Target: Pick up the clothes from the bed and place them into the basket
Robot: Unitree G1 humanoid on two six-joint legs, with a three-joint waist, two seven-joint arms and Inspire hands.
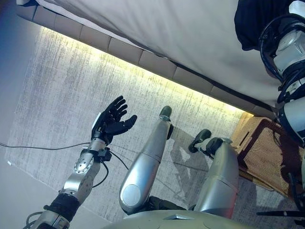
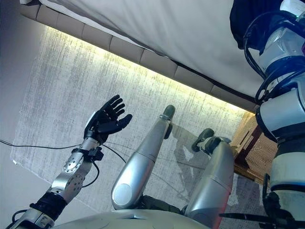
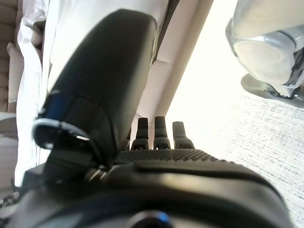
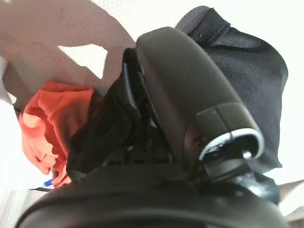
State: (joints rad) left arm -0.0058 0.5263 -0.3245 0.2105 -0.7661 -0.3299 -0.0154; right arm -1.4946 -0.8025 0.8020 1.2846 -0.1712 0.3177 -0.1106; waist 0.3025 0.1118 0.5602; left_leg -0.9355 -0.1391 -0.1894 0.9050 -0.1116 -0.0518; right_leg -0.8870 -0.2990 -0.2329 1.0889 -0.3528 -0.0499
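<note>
A black garment point(image 1: 251, 25) lies on the bed's white sheet point(image 1: 181, 28) at the far right. My right arm reaches up to it. In the right wrist view my right hand point(image 4: 190, 95) has its thumb pressed over the bunched black garment point(image 4: 247, 71), with the fingers still spread. An orange garment point(image 4: 42, 118) lies right beside it on the bed. The wicker basket point(image 1: 267, 148) stands on the floor at the right, below the bed's edge. My left hand point(image 1: 112, 121) is open and empty, held above the rug at the left, and it also shows in the left wrist view point(image 3: 161, 137).
The bed's padded grey base point(image 1: 128, 55) runs diagonally across the view with a lit strip under it. A pale grey rug point(image 1: 62, 95) covers the floor between the bed and me. The basket also shows in the right eye view point(image 2: 248, 138).
</note>
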